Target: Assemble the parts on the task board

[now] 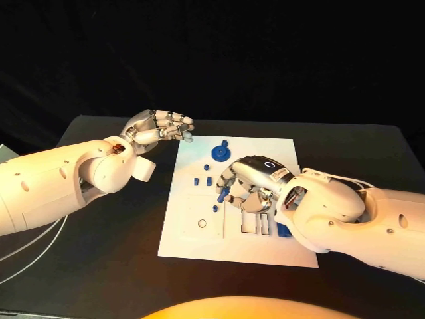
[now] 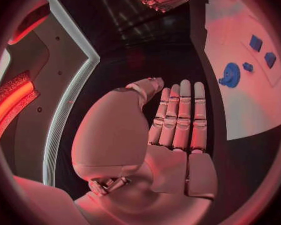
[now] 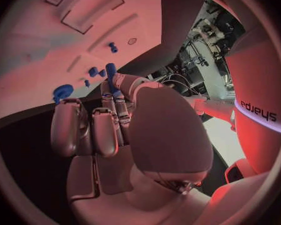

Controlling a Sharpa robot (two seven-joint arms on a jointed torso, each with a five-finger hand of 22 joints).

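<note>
- right hand [image 1: 248, 183] low over the middle of the task board [image 1: 270, 252], fingers bent down toward the small blue parts [image 1: 202, 181]; a small blue peg is pinched in the fingers. in the right wrist view the blue piece [image 3: 110, 71] shows at the fingertips, gripped.
- could nudge neighbouring loose parts out of place, since several lie just beside the fingertips.
- left hand [image 1: 160, 126] raised off the board's far left corner, fingers curled together, holding nothing.
- blue gear [image 1: 218, 153] near the board's far edge; could be swept off if the left hand drops carelessly.
- could shift the unheld board under a hard press.
</note>
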